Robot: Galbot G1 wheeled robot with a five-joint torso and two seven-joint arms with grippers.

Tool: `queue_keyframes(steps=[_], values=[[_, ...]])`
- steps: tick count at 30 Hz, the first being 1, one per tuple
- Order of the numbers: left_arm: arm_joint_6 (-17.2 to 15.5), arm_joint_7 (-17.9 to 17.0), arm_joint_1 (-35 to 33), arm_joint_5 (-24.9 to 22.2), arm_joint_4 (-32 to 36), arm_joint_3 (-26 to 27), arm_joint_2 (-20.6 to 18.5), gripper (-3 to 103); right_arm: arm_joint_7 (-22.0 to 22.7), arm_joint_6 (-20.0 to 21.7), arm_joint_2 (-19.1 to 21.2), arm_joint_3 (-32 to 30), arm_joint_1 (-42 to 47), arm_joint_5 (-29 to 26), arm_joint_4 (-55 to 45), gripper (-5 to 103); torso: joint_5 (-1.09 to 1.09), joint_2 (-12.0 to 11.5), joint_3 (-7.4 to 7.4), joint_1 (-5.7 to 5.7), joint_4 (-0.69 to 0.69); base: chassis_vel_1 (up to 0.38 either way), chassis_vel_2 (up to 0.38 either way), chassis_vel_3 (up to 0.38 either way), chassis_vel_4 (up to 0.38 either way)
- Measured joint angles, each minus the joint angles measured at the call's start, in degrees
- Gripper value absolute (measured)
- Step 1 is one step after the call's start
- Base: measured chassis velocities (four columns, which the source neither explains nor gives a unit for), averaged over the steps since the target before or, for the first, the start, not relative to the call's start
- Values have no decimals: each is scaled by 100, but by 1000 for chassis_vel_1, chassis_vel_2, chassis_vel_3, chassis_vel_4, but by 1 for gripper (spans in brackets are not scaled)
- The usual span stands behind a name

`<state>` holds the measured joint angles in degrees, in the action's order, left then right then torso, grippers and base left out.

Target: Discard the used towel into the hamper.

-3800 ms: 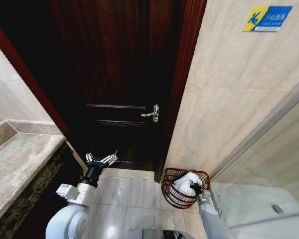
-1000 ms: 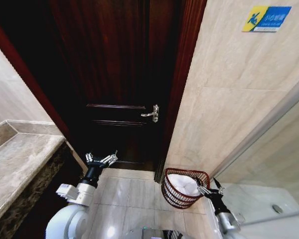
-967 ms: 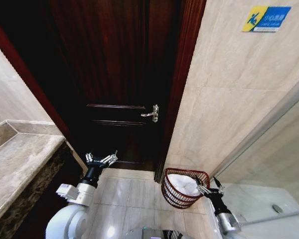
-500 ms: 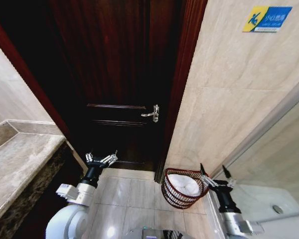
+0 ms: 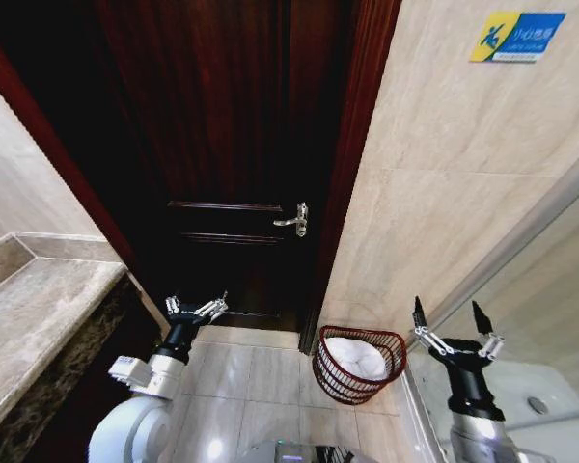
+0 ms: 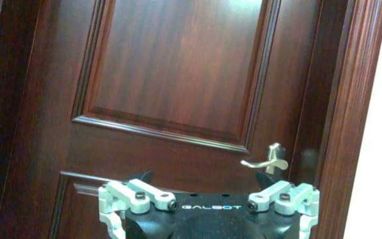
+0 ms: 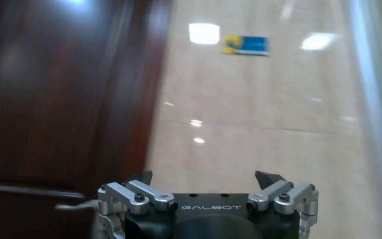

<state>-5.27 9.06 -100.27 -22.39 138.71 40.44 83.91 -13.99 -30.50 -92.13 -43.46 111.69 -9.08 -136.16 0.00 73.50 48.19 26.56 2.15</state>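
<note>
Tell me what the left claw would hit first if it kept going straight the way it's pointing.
Most likely the dark wooden door: the left claw points squarely at its panel, left of the handle. Depth is unclear.

reddish-brown hamper (image 5: 359, 366), white towel (image 5: 356, 356), dark door (image 5: 232, 145)

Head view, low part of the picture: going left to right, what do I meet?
Stone counter → left end effector, open, by the door → hamper holding the white towel → right end effector, open, raised beside the hamper.
</note>
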Motion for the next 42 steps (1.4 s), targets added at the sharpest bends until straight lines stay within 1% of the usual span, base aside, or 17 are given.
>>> queue_keyframes(steps=[1,3,7,10,12,13,15,17,19,22,24,28,29,33,42], values=[[0,0,0,0,0,0,0,100,0,0,0,0,0,0,0,100,0,0,0,0,0,0,0,0,0],[0,0,0,0,0,0,0,100,-142,-115,-31,96,11,106,14,100,0,0,0,0,0,0,0,0,0],[0,0,0,0,0,0,0,100,-158,-166,-30,26,9,80,76,100,0,-1,0,0,0,0,0,0,0],[0,0,0,0,0,0,0,100,-58,-178,-26,-6,7,51,118,100,0,-1,0,0,0,0,0,0,0],[0,0,0,0,0,0,0,100,108,-133,-21,21,5,286,144,100,0,-1,0,0,-1,0,0,0,0],[0,0,0,0,0,0,0,100,108,-133,-21,21,5,286,144,100,0,-1,0,0,-1,0,0,0,0],[0,0,0,0,0,0,0,100,175,-67,-16,196,-9,583,75,100,0,-1,0,0,0,0,0,0,0],[0,0,0,0,0,0,0,100,206,-65,-14,220,-15,593,64,100,0,-1,0,0,0,0,0,0,0],[0,0,0,0,0,0,0,100,237,-62,-12,204,-17,517,60,100,0,-1,0,0,0,0,0,0,0],[0,0,0,0,0,0,0,100,275,-54,-10,133,-3,205,41,100,0,-1,0,0,-1,0,0,0,0],[0,0,0,0,0,0,0,100,275,-79,-9,135,7,124,32,100,0,-1,0,0,-1,0,0,0,0],[0,0,0,0,0,0,0,100,256,-181,-7,155,12,64,32,100,0,-1,0,0,0,0,0,0,0],[0,0,0,0,0,0,0,100,244,-125,-5,165,0,52,10,100,0,-1,0,0,0,0,0,0,0],[0,0,0,0,0,0,0,100,208,-125,-4,212,-26,165,-6,100,0,-1,0,0,0,0,0,0,0],[0,0,0,0,0,0,0,100,236,-155,-2,76,-24,-17,-8,100,0,-1,0,0,0,-13,-18,-20,-18]])
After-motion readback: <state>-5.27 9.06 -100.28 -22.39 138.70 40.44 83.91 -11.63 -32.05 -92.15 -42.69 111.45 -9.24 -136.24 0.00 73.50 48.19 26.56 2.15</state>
